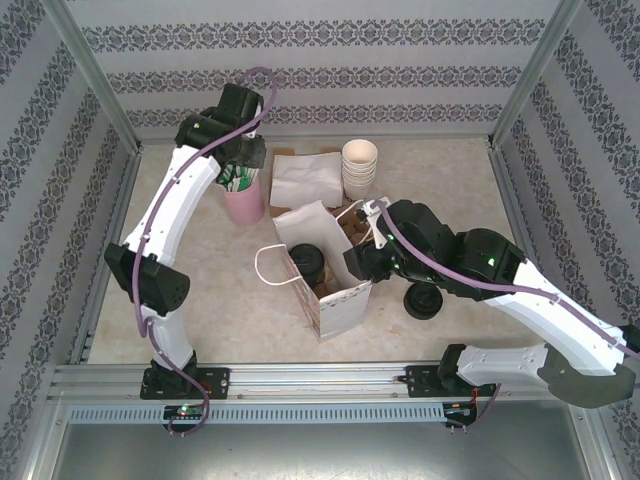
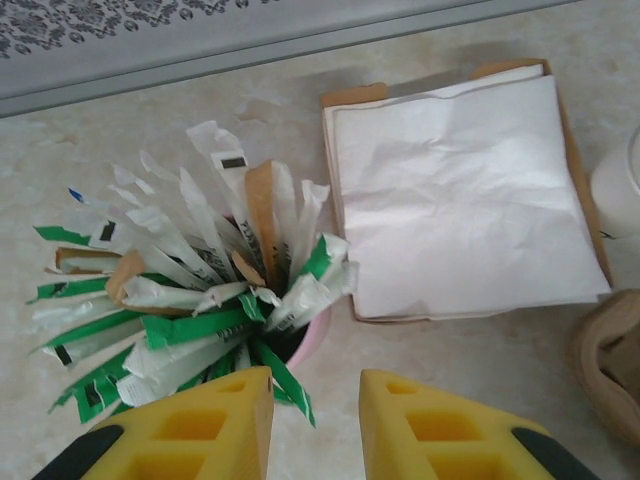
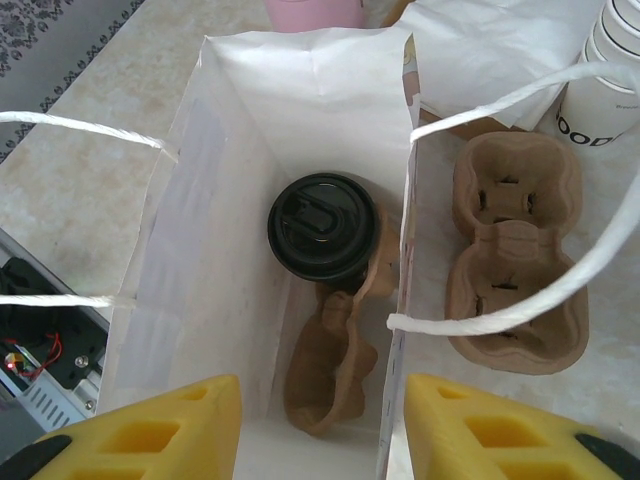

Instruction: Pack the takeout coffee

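Observation:
The takeout coffee (image 3: 322, 225), a cup with a round black lid, stands inside the white paper bag (image 3: 240, 120). It sits in one pocket of a brown cardboard carrier (image 3: 330, 375) at the bag's bottom. In the top view the coffee (image 1: 305, 262) shows through the bag's open mouth (image 1: 335, 300). My right gripper (image 3: 320, 430) hangs open above the bag, with its jaws on either side of the bag's right wall and nothing held. My left gripper (image 2: 315, 420) is open just short of a pink cup (image 2: 312, 340) full of sachets, and one green sachet tip pokes between its jaws.
A second cardboard carrier (image 3: 515, 265) lies right of the bag. White napkins (image 2: 460, 190) and a stack of cream paper cups (image 1: 360, 165) sit at the back. A dark round object (image 1: 422, 300) rests under my right arm. The bag's string handles (image 3: 520, 310) loop near the right gripper.

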Tool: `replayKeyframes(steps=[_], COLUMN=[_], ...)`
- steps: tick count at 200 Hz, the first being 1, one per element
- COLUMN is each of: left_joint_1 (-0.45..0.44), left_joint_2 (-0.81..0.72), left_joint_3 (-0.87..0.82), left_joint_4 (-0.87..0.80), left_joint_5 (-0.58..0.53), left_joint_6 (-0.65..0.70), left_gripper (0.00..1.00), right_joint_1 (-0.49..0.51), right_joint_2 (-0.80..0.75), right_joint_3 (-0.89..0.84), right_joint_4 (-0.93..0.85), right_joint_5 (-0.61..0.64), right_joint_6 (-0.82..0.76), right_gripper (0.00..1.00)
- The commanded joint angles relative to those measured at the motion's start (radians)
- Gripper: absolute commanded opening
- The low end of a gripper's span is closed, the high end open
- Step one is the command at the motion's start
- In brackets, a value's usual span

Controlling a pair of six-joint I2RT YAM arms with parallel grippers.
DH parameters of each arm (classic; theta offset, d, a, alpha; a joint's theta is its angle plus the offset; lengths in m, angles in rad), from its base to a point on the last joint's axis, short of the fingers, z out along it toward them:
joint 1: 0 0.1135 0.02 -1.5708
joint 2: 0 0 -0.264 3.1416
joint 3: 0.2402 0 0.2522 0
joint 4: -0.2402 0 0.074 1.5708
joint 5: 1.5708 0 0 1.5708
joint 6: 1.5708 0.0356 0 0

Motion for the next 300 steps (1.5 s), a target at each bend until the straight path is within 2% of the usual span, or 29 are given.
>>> replayKeyframes(steps=[1, 34, 91, 147, 249, 300], left_joint_1=[0.012, 0.019, 0.021, 0.022, 0.023, 0.026], left_joint_2=[0.046, 0.113, 0.272, 0.266, 0.29, 0.301], left_joint_3=[0.073, 0.119, 0.332, 0.332, 0.319, 0.321], left_joint_4=[-0.088, -0.074, -0.163, -0.195, -0.216, -0.213], left_joint_5=[-0.049, -0.085, -0.129, -0.206, -0.192, -0.195], left_joint_6=[0.042, 0.068, 0.083, 0.091, 0.088, 0.092], left_gripper=[0.3, 0.29, 0.27, 0.28, 0.28, 0.25], right_joint_1=[0.012, 0.012, 0.011, 0.012, 0.011, 0.012], right_joint_2=[-0.015, -0.002, -0.003, 0.002, 0.002, 0.003], right_joint_3=[-0.014, -0.019, -0.028, -0.041, -0.05, -0.05], right_joint_4=[0.009, 0.008, 0.016, 0.02, 0.025, 0.025], right_joint_5=[0.016, 0.013, 0.005, -0.003, -0.005, -0.001], right_joint_6=[0.002, 0.002, 0.011, 0.019, 0.019, 0.017], right_gripper=[0.47, 0.47, 0.48, 0.48, 0.48, 0.48])
